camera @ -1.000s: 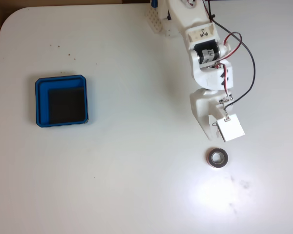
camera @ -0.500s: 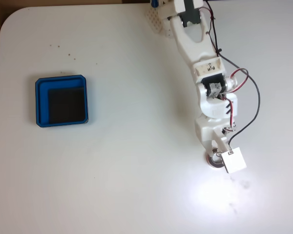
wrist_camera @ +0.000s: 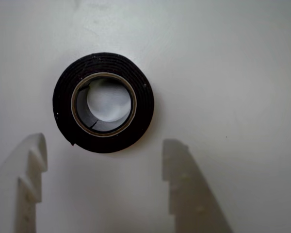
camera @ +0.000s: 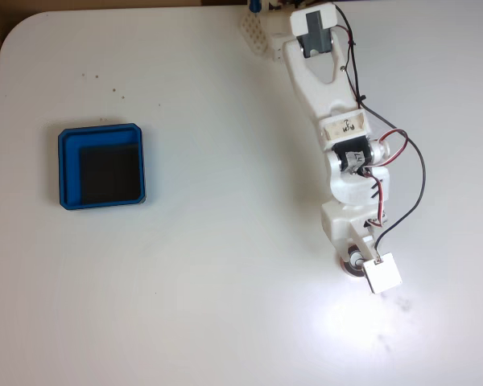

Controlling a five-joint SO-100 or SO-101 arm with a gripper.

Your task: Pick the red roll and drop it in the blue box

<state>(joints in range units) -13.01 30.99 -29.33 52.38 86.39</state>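
In the wrist view the white plastic two-finger gripper [wrist_camera: 104, 165] stands wide, holding nothing: a toothed finger at the lower left and a smoother one at the lower right, with bare table between them. Just beyond their tips lies the red roll [wrist_camera: 103, 102], a small tape-like ring that reads almost black here, flat on the white table [wrist_camera: 242, 73], its pale hollow core facing up. It is not yet between the fingers, but it sits about centred ahead of the gap.

Closing from this position would likely catch nothing or pinch only the near edge and flick the ring away. A descent straight down risks a fingertip landing on the roll's top face. If the roll ends up off-centre, one finger may touch first and skid it across the smooth surface.

In the fixed view the gripper [camera: 359, 261] covers most of the roll [camera: 354, 264] near the table's right edge. The shallow square bright-blue box [camera: 101, 133] with a black floor sits well apart by the left edge, so a weak grip could fail during that long carry.
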